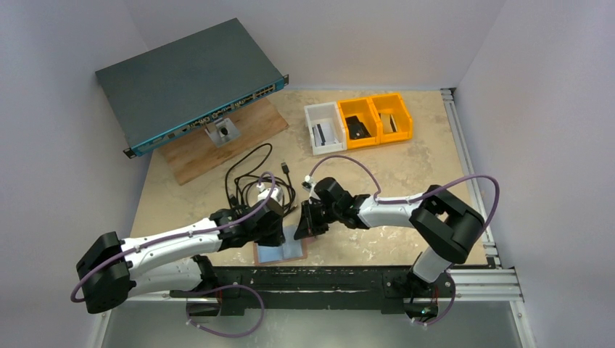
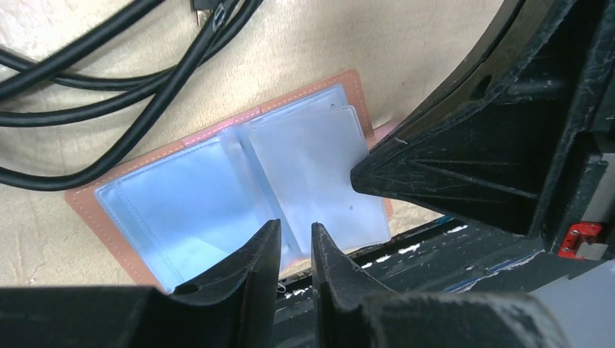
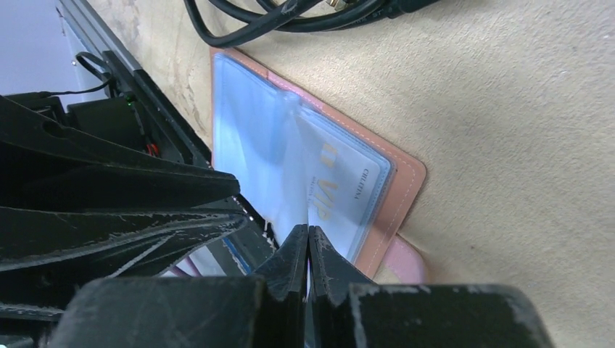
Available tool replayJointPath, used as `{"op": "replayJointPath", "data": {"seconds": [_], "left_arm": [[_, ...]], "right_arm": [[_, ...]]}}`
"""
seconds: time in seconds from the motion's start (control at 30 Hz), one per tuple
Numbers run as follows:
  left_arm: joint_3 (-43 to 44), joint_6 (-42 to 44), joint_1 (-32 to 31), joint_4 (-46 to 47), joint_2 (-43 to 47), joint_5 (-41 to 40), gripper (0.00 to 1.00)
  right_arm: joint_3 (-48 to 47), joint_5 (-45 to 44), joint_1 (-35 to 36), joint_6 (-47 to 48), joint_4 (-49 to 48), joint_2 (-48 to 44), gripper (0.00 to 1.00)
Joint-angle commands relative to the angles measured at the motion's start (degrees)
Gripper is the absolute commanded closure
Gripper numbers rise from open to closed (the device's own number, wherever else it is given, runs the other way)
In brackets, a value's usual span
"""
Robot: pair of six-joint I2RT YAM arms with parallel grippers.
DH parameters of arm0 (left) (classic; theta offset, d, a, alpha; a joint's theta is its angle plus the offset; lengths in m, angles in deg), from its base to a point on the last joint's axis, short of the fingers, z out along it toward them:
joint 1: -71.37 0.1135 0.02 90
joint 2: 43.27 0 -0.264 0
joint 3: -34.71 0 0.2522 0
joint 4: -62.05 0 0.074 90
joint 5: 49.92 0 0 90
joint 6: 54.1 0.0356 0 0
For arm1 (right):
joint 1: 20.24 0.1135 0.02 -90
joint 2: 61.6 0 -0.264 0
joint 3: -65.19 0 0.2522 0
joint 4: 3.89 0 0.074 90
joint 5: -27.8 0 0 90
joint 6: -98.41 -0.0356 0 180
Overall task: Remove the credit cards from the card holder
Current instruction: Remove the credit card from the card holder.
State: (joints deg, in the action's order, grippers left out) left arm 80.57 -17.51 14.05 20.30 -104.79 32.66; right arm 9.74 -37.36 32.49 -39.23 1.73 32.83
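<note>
arm bases: both bolted at the near edge of the bench (image 1: 406, 174), closest to the top camera, left arm on the left
left tool (image 2: 296, 250): low over the near edge of the card holder, fingers a narrow gap apart, nothing between them; cannot tell if the tips touch the plastic
card holder (image 1: 281, 251): lying open and flat on the bench at the near edge, between the 2 tools; pink-brown rim, clear pockets facing up
credit cards (image 3: 347, 196): 1 pale card with gold lettering sits inside a clear pocket, seen from the right wrist; other pockets too glary to read
right tool (image 3: 309, 250): fingers pressed together at the holder's edge by the clear pockets; whether a pocket sheet is pinched between them, cannot tell
cables (image 1: 255, 181): black loops on the bench just behind the holder
network switch (image 1: 190, 83): grey-blue box far left, tilted, resting on a wooden board (image 1: 225, 141)
white bin (image 1: 324, 127): far side, holds a white card with a black stripe
orange bins (image 1: 376, 118): 2, just right of the white bin, touching each other, dark items inside
</note>
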Motion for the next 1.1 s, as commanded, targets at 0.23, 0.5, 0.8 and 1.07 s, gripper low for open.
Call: {"op": "replayJointPath", "data": {"seconds": [0.23, 0.5, 0.8, 1.07], "left_arm": [[5.81, -1.12, 0.37, -7.54, 0.28, -5.06, 0.8], [6.93, -1.71, 0.76, -9.05, 0.21, -5.6, 0.82], [7.35, -0.65, 1.83, -11.39, 3.04, -5.76, 0.82], [7.74, -0.13, 2.5, -13.37, 5.93, -6.11, 0.82]], "right_arm": [[0.89, -2.7, -5.53, 8.0, 9.44, -9.39, 1.0], [-2.99, -2.58, -3.76, 7.05, 8.64, -5.81, 1.0], [-7.9, -0.92, 2.39, 0.95, 1.41, 1.22, 0.7], [-11.73, -0.67, 2.99, 0.3, 0.89, 5.83, 0.5]]}}
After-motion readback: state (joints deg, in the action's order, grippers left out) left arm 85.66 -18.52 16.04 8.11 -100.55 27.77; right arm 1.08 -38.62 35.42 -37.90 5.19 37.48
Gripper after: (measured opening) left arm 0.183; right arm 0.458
